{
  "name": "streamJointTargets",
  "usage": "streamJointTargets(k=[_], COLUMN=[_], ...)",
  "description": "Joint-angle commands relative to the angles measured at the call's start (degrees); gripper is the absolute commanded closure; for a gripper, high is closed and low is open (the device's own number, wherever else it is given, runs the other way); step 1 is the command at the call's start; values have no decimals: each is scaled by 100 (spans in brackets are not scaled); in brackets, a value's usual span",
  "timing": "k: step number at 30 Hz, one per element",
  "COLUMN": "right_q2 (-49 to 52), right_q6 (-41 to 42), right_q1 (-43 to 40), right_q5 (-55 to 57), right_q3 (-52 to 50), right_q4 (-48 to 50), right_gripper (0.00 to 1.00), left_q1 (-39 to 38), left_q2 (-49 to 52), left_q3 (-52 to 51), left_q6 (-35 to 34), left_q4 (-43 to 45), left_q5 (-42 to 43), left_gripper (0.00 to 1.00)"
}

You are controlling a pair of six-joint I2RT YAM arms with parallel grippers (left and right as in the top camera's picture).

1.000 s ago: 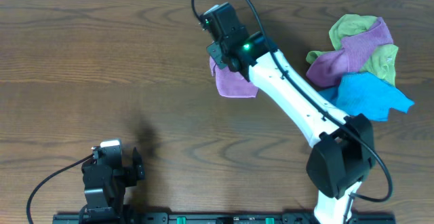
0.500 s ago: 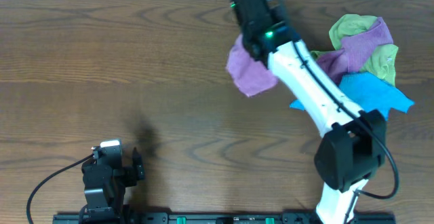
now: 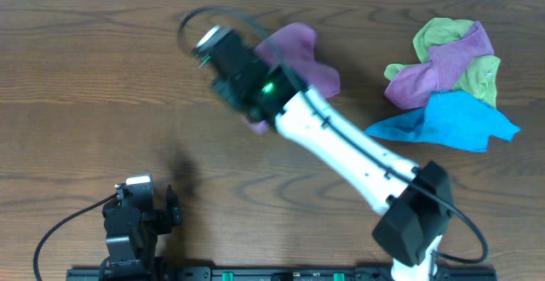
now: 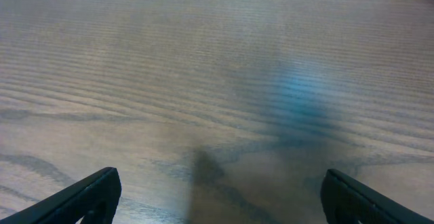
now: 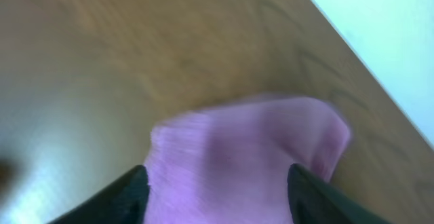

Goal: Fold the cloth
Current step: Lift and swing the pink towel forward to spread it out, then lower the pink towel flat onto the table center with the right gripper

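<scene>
Left claw [image 4: 217, 202]: released, fingers spread wide over bare table [image 4: 203, 61], with nothing beneath or ahead of it. Right claw [image 5: 224, 200]: letting go of the purple cloth [image 3: 305, 60], which bunches between its fingers and trails to the claw's right, crumpled and not yet spread. The wrist picture is blurred, so I cannot tell which edge was held. My judgement is to lay the cloth flat on the open wood below the claw and draw it smooth before any fold, bringing the left claw across for a second corner. Well to the right of the claw sits a heap of cloths [image 3: 447, 85], green, purple and blue. I would keep the swing clear of it.
</scene>
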Motion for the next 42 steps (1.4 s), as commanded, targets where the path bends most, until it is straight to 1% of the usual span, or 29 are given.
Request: streamJointTargets(k=[1, 3, 5, 8, 10, 12, 13, 14, 15, 16, 17, 18, 19, 23, 27, 30, 33, 35, 38, 42], right_q2=[-120, -118, -81, 61, 173, 302, 361, 439, 525, 651, 754, 874, 975, 1244, 1279, 1279, 1252, 1091, 638, -74], right_q6=[-144, -144, -92, 219, 317, 439, 470, 485, 485, 490, 490, 514, 577, 702, 894, 887, 710, 562, 369, 90], right_q1=[-48, -146, -339, -708, -957, -1207, -1292, -1384, -1445, -1504, -1539, -1580, -1613, -1722, -1917, -2186, -2396, -2496, -2544, -2544], right_q5=[393, 498, 428, 264, -61, -494, -678, -911, -1069, -1115, -1113, -1110, -1110, -1088, -789, -1021, -1478, -1757, -1768, -1897], right_q3=[44, 42, 42, 42, 39, 39, 39, 39, 39, 39, 39, 39, 39, 39, 37, 35, 33, 33, 33, -20], right_q4=[-57, -162, -348, -671, -885, -988, -986, -964, -942, -920, -920, -916, -922, -1123, -1335, -1434, -1488, -1392, -1305, -1600], right_gripper=[8, 6, 6, 7, 11, 17, 24, 28, 36, 58, 73, 92, 99, 99, 99, 99, 99, 98, 98, 98], left_q1=[-22, -22, -22, -22, -22, -22, -22, -22, -22, -22, -22, -22, -22, -22, -22, -22, -22, -22, -22, -22], left_q2=[4, 4, 4, 4, 4, 4, 4, 4, 4, 4, 4, 4, 4, 4, 4, 4, 4, 4, 4, 4], left_q3=[-55, -55, -55, -55, -55, -55, -55, -55, -55, -55, -55, -55, -55, -55, -55, -55, -55, -55, -55, -55], left_q6=[-59, -59, -59, -59, -59, -59, -59, -59, -59, -59, -59, -59, -59, -59, -59, -59, -59, -59, -59, -59], left_q4=[-214, -214, -214, -214, -214, -214, -214, -214, -214, -214, -214, -214, -214, -214, -214, -214, -214, -214, -214, -214], left_q5=[-103, -103, -103, -103, -103, -103, -103, -103, -103, -103, -103, -103, -103, -103, -103, -103, -103, -103, -103, -103], left_gripper=[5, 5, 5, 5, 5, 5, 5, 5, 5, 5, 5, 5, 5, 5, 5, 5, 5, 5, 5, 5])
